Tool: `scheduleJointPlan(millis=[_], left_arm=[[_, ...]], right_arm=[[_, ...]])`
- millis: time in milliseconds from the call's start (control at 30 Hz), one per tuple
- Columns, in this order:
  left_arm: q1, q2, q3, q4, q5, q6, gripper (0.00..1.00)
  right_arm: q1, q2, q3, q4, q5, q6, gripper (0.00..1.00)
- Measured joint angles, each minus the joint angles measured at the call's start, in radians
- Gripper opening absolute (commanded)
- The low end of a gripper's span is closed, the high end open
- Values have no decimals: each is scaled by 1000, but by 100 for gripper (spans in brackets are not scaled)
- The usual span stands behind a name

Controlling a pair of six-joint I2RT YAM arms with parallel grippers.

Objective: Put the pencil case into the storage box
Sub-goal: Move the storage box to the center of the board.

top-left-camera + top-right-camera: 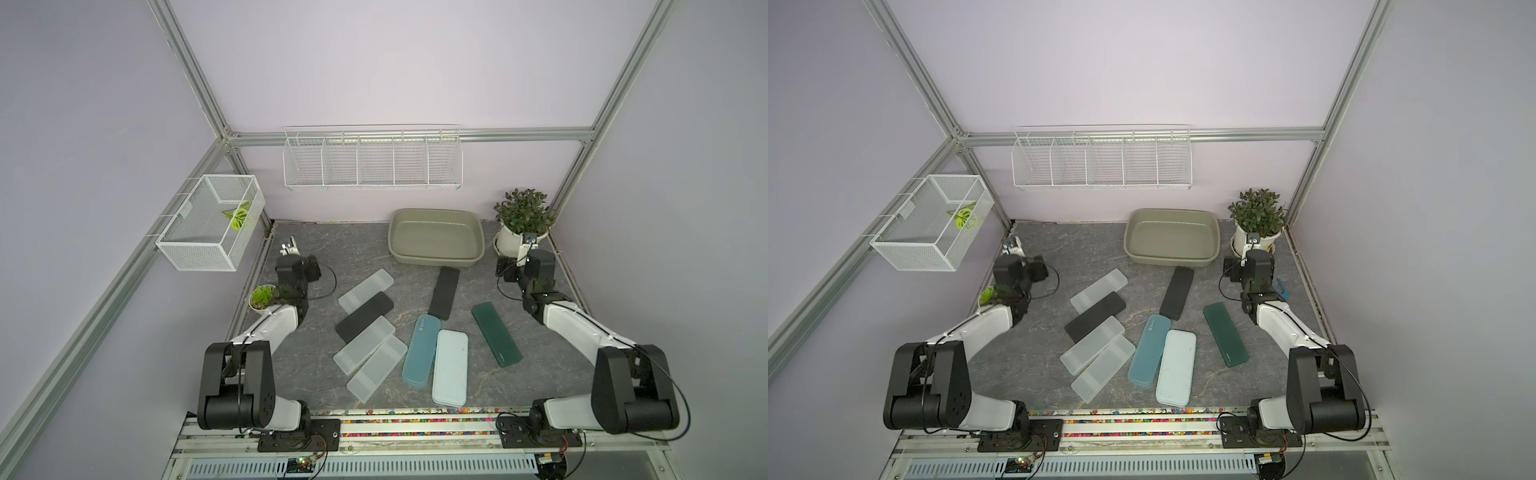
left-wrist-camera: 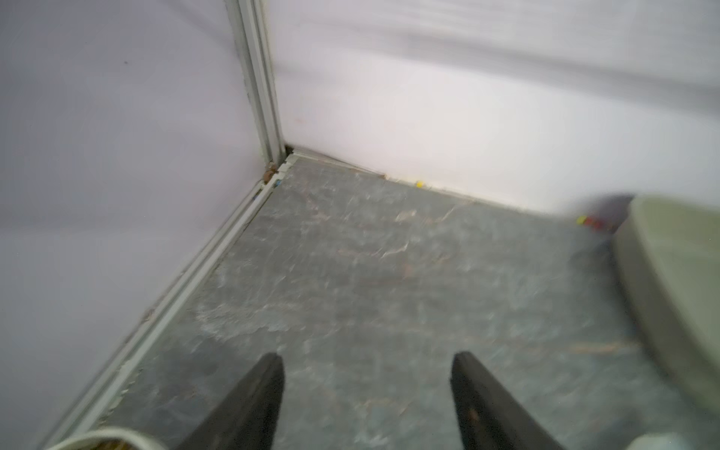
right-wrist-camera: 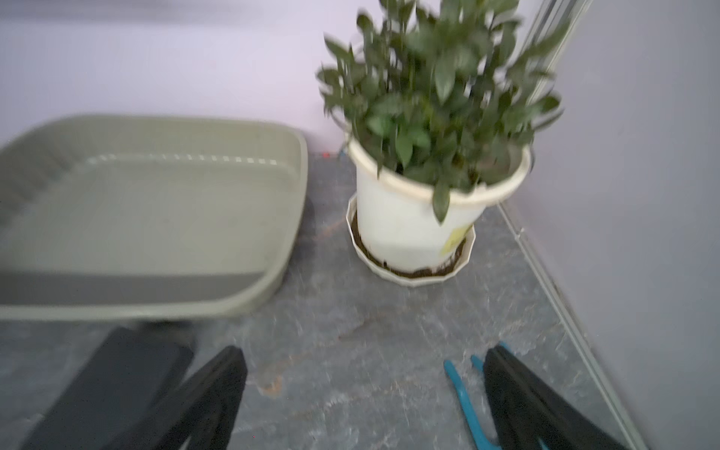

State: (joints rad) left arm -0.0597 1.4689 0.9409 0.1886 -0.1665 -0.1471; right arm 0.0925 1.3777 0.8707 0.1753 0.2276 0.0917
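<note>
The storage box (image 1: pixel 436 239), an empty olive-grey tub, stands at the back of the table in both top views (image 1: pixel 1171 237). Several pencil cases lie in front of it: a black one (image 1: pixel 444 292) just before its front rim, a dark green one (image 1: pixel 496 334), a teal one (image 1: pixel 420 351), a pale blue one (image 1: pixel 450 368), and translucent white ones (image 1: pixel 365 290). My left gripper (image 2: pixel 368 356) is open over bare table near the back left corner, with the box's edge (image 2: pixel 678 280) off to one side. My right gripper (image 3: pixel 365 350) is open over bare table between the box (image 3: pixel 148 218) and the plant, the black case (image 3: pixel 113 385) beside one finger.
A potted plant (image 1: pixel 521 224) stands in the back right corner, close to the right arm. A small succulent pot (image 1: pixel 262 296) sits beside the left arm. A blue clip-like tool (image 3: pixel 461 397) lies by the right gripper. A mesh basket (image 1: pixel 212 224) and a wire rack (image 1: pixel 372 162) hang on the walls.
</note>
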Motion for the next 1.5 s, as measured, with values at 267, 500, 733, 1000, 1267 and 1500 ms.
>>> scheduleJointPlan(millis=[267, 500, 733, 1000, 1267, 1500], left_arm=[[-254, 427, 792, -510, 90, -49, 47], [-367, 856, 1206, -803, 146, -68, 50], [-372, 978, 1305, -893, 138, -88, 55], [-371, 1031, 1386, -892, 188, -107, 54], [-372, 1131, 1471, -890, 207, -132, 37], [-375, 1146, 1476, -875, 176, -159, 0]], right_arm=[[34, 7, 209, -487, -29, 230, 98], [51, 6, 213, -720, -134, 339, 97], [51, -47, 213, -810, -185, 369, 98], [51, -51, 213, -856, -195, 368, 98], [51, -21, 232, -884, -189, 377, 98], [51, 17, 257, -918, -161, 380, 98]])
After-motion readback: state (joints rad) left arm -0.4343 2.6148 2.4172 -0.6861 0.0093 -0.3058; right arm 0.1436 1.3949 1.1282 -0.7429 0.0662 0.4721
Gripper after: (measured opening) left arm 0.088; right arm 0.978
